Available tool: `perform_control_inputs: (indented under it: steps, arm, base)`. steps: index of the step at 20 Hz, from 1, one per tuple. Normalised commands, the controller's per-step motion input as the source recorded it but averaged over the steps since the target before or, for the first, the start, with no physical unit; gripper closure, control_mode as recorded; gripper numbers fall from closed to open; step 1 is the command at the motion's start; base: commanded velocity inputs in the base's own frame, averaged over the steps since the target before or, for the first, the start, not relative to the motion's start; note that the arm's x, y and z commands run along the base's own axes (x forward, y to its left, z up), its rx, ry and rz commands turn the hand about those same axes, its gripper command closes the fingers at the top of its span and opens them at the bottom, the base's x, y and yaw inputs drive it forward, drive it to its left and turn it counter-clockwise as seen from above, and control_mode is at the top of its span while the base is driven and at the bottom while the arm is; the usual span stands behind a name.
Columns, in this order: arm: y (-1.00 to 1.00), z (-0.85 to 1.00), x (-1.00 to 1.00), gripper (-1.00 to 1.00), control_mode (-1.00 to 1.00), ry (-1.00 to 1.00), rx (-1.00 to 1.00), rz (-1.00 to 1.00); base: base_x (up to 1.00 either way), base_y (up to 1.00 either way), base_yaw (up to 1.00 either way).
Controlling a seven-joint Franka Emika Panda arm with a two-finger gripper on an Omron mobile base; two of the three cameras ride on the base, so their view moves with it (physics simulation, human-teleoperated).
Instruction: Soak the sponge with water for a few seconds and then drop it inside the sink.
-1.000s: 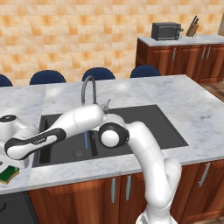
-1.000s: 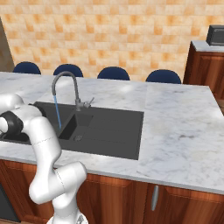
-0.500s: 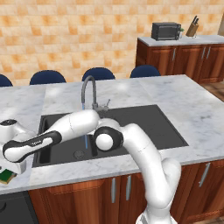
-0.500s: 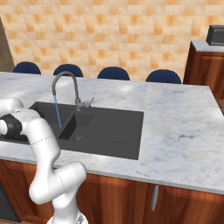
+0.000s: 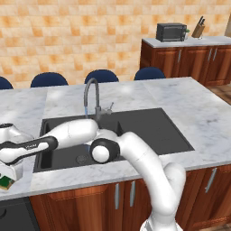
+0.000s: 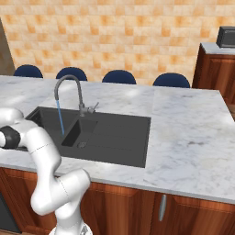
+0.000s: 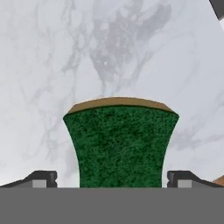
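The sponge (image 7: 120,142) lies on the marble counter with its dark green scouring side up and a yellow edge showing behind. My gripper (image 7: 113,179) is open and hangs right over it, one fingertip (image 7: 43,178) on each side with small gaps. In the left base view the gripper (image 5: 9,175) is low at the far left, on top of the sponge (image 5: 5,182), left of the sink (image 5: 153,131). A thin blue stream of water (image 6: 60,118) runs from the faucet (image 6: 69,87) into the sink (image 6: 119,137).
The grey gooseneck faucet (image 5: 92,97) stands at the back of the sink. Blue chair backs (image 5: 101,76) line the far side of the counter. A microwave (image 5: 170,31) and a knife block (image 5: 197,29) sit on the back cabinet.
The hand has come down onto the sponge at the counter's left end, and the elbow has dropped and swung left. The jaws have stayed open. The water keeps running.
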Motion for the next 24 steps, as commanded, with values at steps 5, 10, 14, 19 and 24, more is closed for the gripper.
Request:
perform_control_inputs:
  steps: [5,10,14,19,24]
  arm:
    - [0.00,-0.04,0.01,-1.00,-1.00,0.01,-0.09,0.00]
    - [0.00,-0.08,0.05,-1.00,-1.00,-0.03,-0.08,0.00]
    - [0.00,-0.24,0.02,-1.00,-1.00,-0.12,-0.05,0.00]
    - [0.00,-0.38,0.13,-1.00,-1.00,-0.07,0.00,0.00]
    - [0.00,-0.58,0.06,-1.00,-1.00,-0.07,0.00,0.00]
  base:
    - [0.00,0.00,0.00]
    - [0.00,0.00,0.00]
    - [0.00,0.00,0.00]
    - [0.00,0.00,0.00]
    - [0.00,0.00,0.00]
